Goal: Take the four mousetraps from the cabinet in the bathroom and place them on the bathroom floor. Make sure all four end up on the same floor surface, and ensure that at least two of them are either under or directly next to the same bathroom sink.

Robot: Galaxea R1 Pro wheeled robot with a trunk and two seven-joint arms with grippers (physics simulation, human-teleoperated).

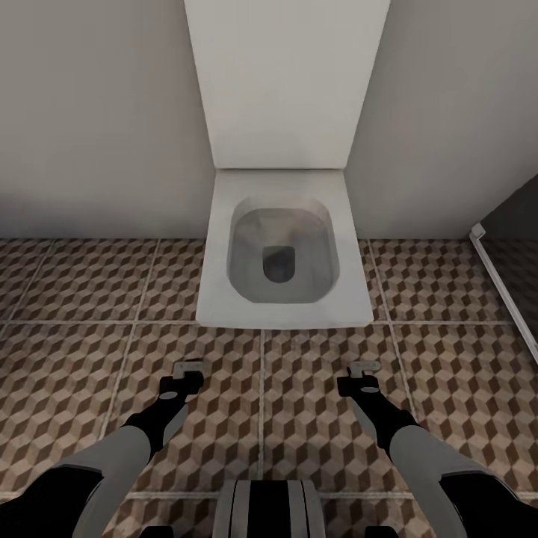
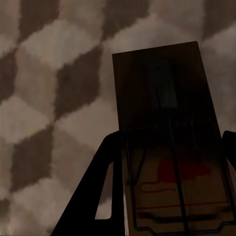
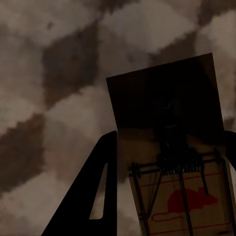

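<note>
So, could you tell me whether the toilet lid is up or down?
Up: the toilet lid stands raised against the wall, leaving the bowl open.

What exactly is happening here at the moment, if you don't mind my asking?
The robot stands facing a white toilet on the cube-patterned bathroom floor, both arms held out low in front of it. Each wrist view shows a mousetrap clamped between the fingers: one in the left gripper and one in the right gripper. Both traps are held above the tiles, so neither has been set down yet.
</note>
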